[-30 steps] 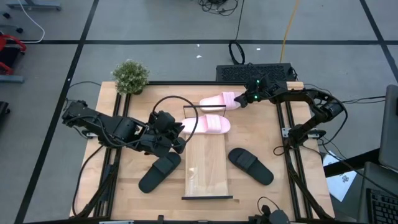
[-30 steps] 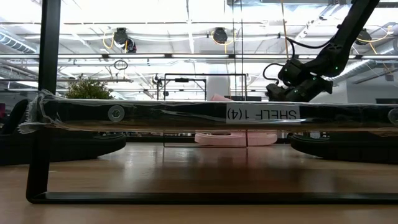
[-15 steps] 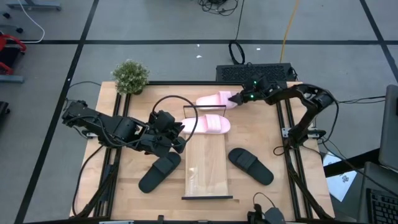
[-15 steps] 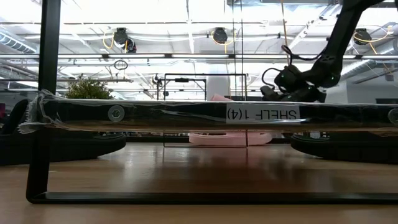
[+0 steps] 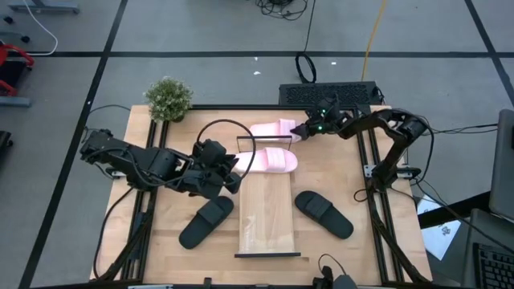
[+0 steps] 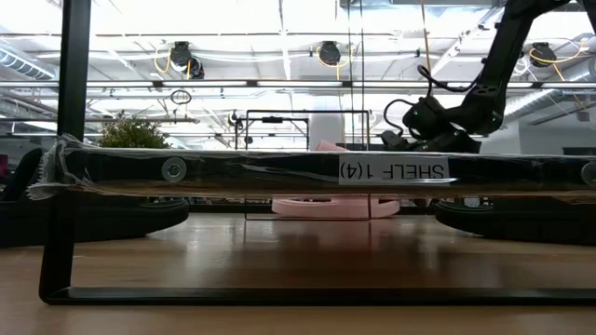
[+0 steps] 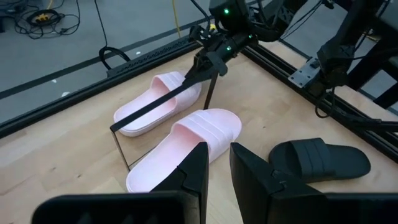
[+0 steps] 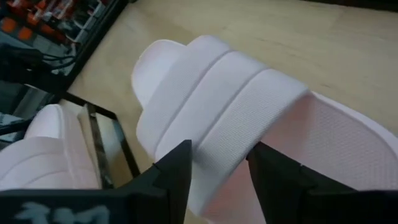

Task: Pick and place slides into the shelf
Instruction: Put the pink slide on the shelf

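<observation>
Two dark arms over the big wooden tabletop (image 5: 177, 193). Long light wooden shelf board w/ black end bars (image 5: 267, 210) lies down the table's middle, bare on top except at its far end. Left arm stretched high across from the table's left side, elbow bent, left gripper (image 5: 231, 170) beside the near pale pink slide (image 5: 269, 160), which sits at the shelf's far end; fingers (image 7: 196, 168) close together, a narrow gap, nothing between them. Right arm reaches in from the right edge, forearm nearly level, wrist angled down; right gripper (image 5: 303, 132) at the far pale pink slide (image 5: 273, 130), fingers (image 8: 177, 168) straddling its ribbed strap, one each side – gripping or just around it, can't tell. Two black slides on the table: one left of the shelf (image 5: 205, 221), one right of it (image 5: 323, 213). Small green potted plant (image 5: 168, 99) at the far left corner.
</observation>
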